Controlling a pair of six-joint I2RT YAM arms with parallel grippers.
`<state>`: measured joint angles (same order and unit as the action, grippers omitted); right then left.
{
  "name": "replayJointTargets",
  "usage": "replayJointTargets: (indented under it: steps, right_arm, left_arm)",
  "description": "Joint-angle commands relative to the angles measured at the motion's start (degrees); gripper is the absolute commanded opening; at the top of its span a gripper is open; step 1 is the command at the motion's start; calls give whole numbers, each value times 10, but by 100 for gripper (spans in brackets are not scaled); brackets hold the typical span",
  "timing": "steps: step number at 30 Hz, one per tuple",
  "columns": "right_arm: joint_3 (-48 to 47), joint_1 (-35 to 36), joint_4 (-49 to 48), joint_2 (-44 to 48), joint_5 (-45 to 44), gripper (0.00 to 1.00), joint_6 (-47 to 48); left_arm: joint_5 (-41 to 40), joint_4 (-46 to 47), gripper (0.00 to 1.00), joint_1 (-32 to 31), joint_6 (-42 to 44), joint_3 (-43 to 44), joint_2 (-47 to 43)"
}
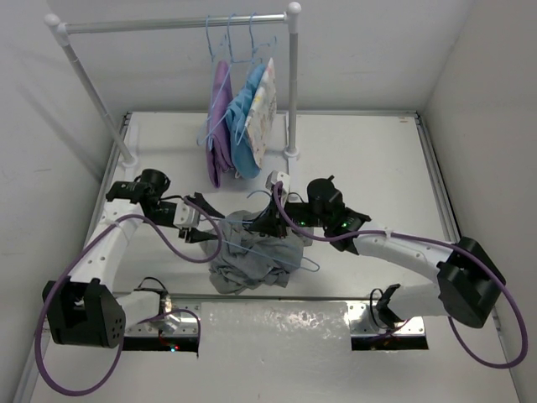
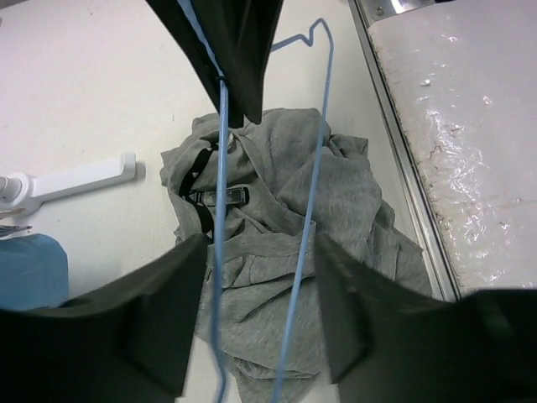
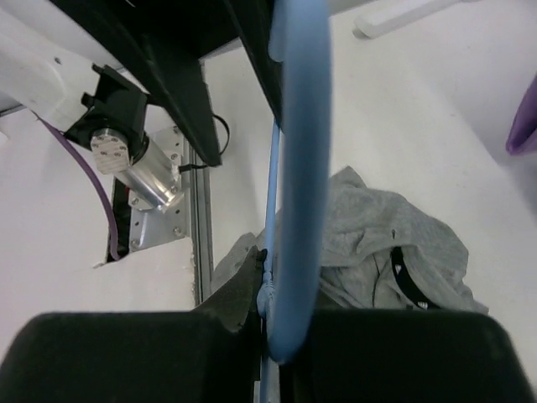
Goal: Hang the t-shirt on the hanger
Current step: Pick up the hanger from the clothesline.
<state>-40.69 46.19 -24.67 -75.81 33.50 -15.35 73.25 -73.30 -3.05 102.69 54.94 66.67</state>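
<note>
The hanger (image 3: 300, 168) is seen held up above the crumpled t-shirt (image 1: 243, 270) at the centre of the top view, one wire pinched by the clamped right gripper (image 3: 273, 306); the left gripper (image 2: 260, 252) is spread wide astride both wires, apparently grasping nothing; the thin wire could be twisted out of that pinch, or cloth merely bunched, if the collar is not first opened.

The top view looks steeply down from high behind the near edge, taking in the whole table (image 1: 377, 159). The left wrist view looks down at close range onto the grey t-shirt (image 2: 336, 210) and blue hanger (image 2: 315, 168). The right wrist view sits nearer still, with the hanger filling its centre. All three views share both.
</note>
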Motion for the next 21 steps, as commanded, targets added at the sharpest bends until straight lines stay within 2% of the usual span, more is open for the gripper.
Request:
replayJointTargets:
  steps: [1, 3, 4, 5, 7, 8, 9, 10, 11, 12, 13, 19, 20, 21]
  right_arm:
    - [-11, -4, 25, 26, -32, 0, 30]
    - [-12, -4, 48, 32, -41, 0, 44]
    - [-14, -4, 58, 39, -57, 0, 58]
    - [-18, -4, 89, 44, -69, 0, 66]
    - [-23, -4, 143, 61, -105, 0, 89]
    - [-27, -4, 160, 68, -116, 0, 97]
    - [-30, -5, 179, 76, -126, 0, 104]
    - [-33, -5, 219, 92, -135, 0, 119]
    - [-43, -5, 240, 99, -156, 0, 126]
    - [-47, -5, 265, 107, -166, 0, 139]
    - [-53, -5, 303, 114, -175, 0, 145]
    - [-91, -5, 441, 176, -271, 0, 169]
    - [-97, -5, 454, 196, -299, 0, 169]
    - [-98, -5, 478, 207, -312, 0, 168]
  left_arm:
    - [33, -12, 53, -5, 15, 5, -19]
    - [29, -11, 80, -5, 14, 4, -24]
    - [21, -10, 96, -5, 9, 7, -26]
    - [16, -4, 100, -5, -22, 14, -31]
    - [-6, 58, 100, -5, -113, 27, -38]
    - [-20, 95, 100, -5, -258, 37, -50]
    - [-41, 206, 100, -5, -354, 38, -58]
    - [-102, 274, 100, -4, -442, 33, -70]
    - [-144, 377, 100, -5, -582, 13, -97]
    - [-208, 404, 100, -5, -614, 4, -111]
    - [-229, 420, 100, -5, -623, -5, -135]
    - [-286, 437, 100, -8, -720, -11, -94]
    - [-301, 453, 100, -24, -729, -16, -86]
    - [-346, 454, 96, -40, -733, -17, -76]
